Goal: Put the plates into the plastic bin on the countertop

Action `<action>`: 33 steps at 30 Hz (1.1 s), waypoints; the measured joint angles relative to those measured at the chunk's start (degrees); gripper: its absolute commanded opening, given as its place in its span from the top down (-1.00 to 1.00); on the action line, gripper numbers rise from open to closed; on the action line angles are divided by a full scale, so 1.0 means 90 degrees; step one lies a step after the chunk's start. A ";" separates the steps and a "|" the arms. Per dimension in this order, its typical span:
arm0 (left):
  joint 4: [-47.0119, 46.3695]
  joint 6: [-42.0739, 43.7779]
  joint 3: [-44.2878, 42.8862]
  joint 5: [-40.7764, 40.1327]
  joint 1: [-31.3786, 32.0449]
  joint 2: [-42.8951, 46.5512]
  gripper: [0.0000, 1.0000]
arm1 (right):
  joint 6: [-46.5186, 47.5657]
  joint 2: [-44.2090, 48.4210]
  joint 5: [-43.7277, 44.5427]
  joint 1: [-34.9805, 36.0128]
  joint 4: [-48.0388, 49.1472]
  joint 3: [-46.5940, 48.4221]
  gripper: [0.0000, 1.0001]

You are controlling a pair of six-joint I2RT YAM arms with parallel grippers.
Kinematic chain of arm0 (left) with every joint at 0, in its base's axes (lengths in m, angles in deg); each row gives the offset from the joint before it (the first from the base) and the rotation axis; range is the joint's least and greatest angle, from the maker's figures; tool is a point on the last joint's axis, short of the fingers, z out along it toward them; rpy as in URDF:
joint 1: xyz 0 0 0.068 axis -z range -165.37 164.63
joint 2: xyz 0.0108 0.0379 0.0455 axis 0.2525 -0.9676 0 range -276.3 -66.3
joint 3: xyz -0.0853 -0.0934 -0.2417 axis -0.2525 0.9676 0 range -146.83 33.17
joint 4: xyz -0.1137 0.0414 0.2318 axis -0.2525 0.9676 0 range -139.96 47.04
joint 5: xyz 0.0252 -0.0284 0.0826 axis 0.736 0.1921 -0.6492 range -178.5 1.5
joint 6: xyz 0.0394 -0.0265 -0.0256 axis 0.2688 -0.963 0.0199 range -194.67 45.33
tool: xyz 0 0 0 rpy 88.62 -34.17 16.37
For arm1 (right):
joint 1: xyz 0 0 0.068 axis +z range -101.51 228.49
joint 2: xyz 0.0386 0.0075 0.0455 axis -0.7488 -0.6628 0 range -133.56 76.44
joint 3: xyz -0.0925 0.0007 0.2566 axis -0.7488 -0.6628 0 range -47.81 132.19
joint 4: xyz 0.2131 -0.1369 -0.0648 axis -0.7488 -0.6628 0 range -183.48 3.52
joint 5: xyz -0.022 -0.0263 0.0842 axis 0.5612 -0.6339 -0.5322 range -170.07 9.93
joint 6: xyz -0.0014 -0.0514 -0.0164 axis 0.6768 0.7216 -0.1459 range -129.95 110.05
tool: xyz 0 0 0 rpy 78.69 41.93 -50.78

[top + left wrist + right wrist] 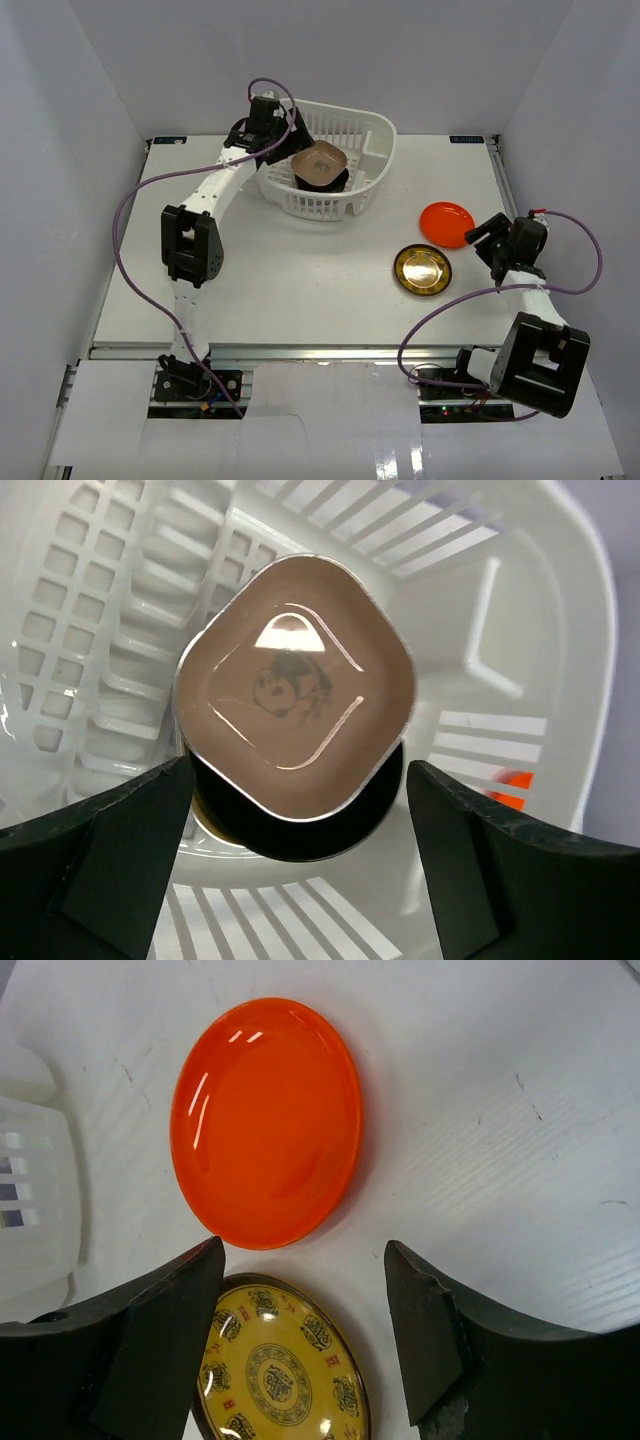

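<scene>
- In the overhead view you have the large white slotted plastic bin [372, 150] at upper centre of the flat white countertop [300, 280].
- Inside it, a brown rounded-square plate [295, 690] lies on top of a black dish [300, 835]. That is at least two plates in; you cannot tell whether more are stacked beneath them.
- Two plates are left outside the bin, at centre right of the overhead view: a glossy orange-red round plate [265, 1120] and a round gold patterned plate [280, 1370] just beside it, below it in the frame.
- Your left gripper [300, 780] hangs over the bin with its jaws spread wide and nothing between them; the brown plate sits below, free of the fingers.
- Your right gripper [300, 1300] is also spread open and empty, low over the two loose plates at the right of the counter.
- By my reckoning you are well along, with those two plates to go.
- For markings, the brown plate carries a small panda drawing and no words. The gold plate has a ring of characters around a central medallion, too small to read.
</scene>
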 measured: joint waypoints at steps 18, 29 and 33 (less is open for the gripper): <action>-0.0432 0.0442 0.5576 -0.1987 -0.1365 0.7796 -0.96 | -0.1508 -0.2630 -0.0918 -0.0180 0.2120 -0.0136 0.82; 0.0505 -0.0311 0.8551 -0.2475 -0.2297 0.8449 -0.96 | -0.2006 -0.0338 -0.0777 -0.0182 0.2375 -0.0005 0.84; 0.0185 -0.0627 0.8978 -0.2033 -0.3208 0.8286 -0.96 | -0.1809 0.0124 -0.1039 -0.0061 0.2135 0.1358 0.84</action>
